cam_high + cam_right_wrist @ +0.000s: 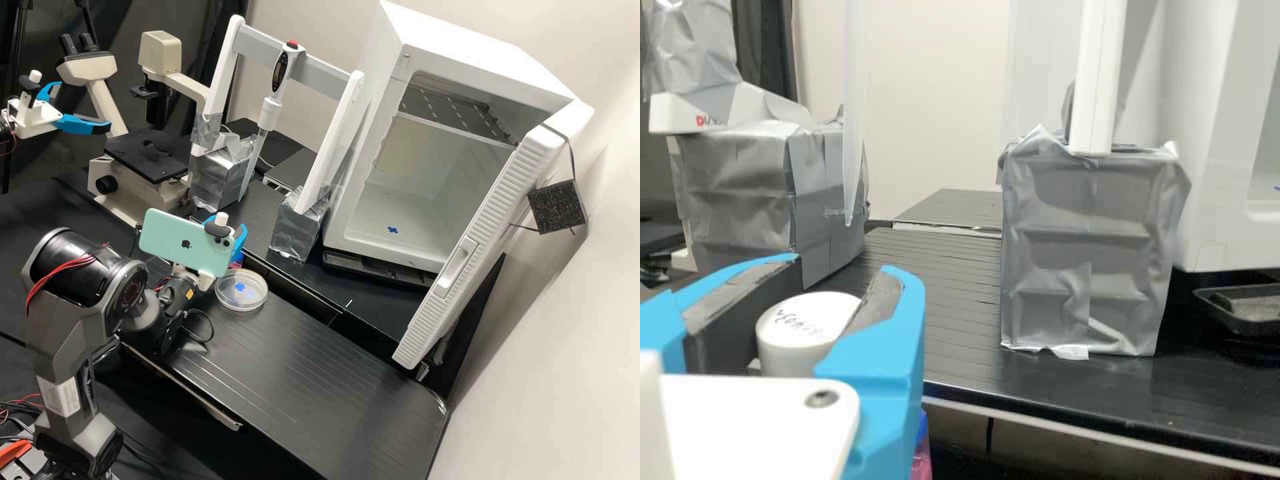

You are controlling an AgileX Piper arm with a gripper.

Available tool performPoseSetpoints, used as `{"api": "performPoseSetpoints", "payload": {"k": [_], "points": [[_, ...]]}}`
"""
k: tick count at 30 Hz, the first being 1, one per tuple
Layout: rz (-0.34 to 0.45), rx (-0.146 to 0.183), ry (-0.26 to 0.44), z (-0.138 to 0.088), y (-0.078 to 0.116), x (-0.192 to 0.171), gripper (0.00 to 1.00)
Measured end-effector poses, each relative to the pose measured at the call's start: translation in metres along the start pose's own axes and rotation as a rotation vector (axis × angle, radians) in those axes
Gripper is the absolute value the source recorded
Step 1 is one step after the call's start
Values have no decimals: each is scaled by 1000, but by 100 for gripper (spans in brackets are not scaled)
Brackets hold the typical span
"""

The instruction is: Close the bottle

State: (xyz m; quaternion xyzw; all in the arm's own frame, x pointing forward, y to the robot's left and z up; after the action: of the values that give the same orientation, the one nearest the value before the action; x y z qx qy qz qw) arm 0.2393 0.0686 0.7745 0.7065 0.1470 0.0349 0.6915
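Observation:
In the high view the gripper [238, 244] is partly hidden behind the phone on the wrist, over the bench beside the clear round dish. The wrist view has the gripper [842, 268] with its dark pads closed around a white cap [795, 335] that has handwriting on its top. Below the fingers a bit of something pink and blue [922, 445] peeks out, perhaps the bottle; a pink and blue patch [235, 261] is also under the gripper in the high view. Whether the cap sits on a bottle is hidden.
The clear round dish [241, 291] lies on the black bench [287, 360]. Behind stand two tape-wrapped blocks [298, 227] under a white frame with a pipette [270, 110], a microscope [143, 160] and an open white incubator [373, 227]. A second arm's gripper hangs at far left.

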Motion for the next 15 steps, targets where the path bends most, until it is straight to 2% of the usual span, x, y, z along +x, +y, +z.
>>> {"api": "performPoseSetpoints", "payload": {"k": [4,15], "points": [[-8,16,-4,-1,1,4,0],[-35,6,-5,-3,1,10,0]]}}
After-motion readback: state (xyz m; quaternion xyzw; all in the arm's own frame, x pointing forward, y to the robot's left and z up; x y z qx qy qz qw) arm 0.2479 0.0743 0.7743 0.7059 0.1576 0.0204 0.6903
